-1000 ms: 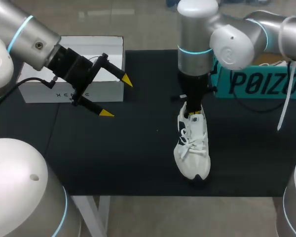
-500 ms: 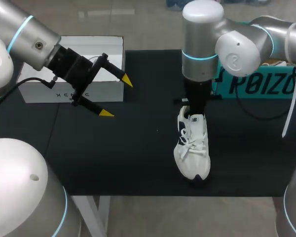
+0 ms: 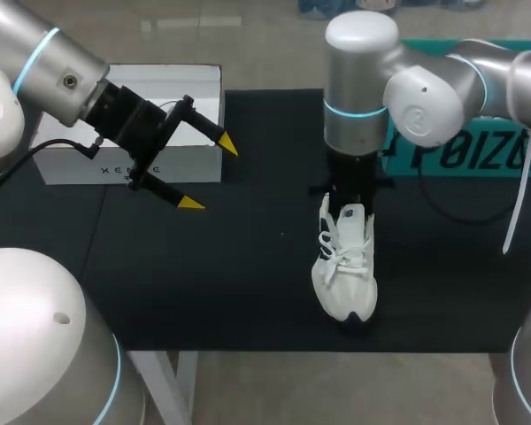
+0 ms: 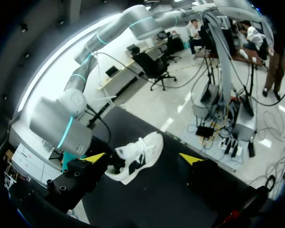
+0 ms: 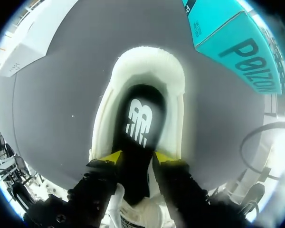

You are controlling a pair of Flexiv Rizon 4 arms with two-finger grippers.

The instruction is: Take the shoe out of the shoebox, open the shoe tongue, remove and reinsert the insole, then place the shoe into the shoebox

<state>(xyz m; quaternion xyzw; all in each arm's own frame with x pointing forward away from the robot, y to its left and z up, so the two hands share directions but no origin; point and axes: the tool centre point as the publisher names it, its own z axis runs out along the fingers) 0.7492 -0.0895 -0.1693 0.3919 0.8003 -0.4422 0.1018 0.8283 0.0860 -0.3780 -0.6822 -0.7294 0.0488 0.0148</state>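
Overhead, left end effector [image 3: 210, 174] spread wide by white box [image 3: 195, 166], right end effector [image 5: 137, 159] at shoe [image 3: 345, 274] mouth on bench [image 3: 239, 274], grip unclear.

a black-topped desk and one plain white box
the desk [image 3: 248, 266] has a dark matte top all over; a white box [image 3: 71, 164] stands at its far left corner, long side toward the front, small dark print on its front face, top pale
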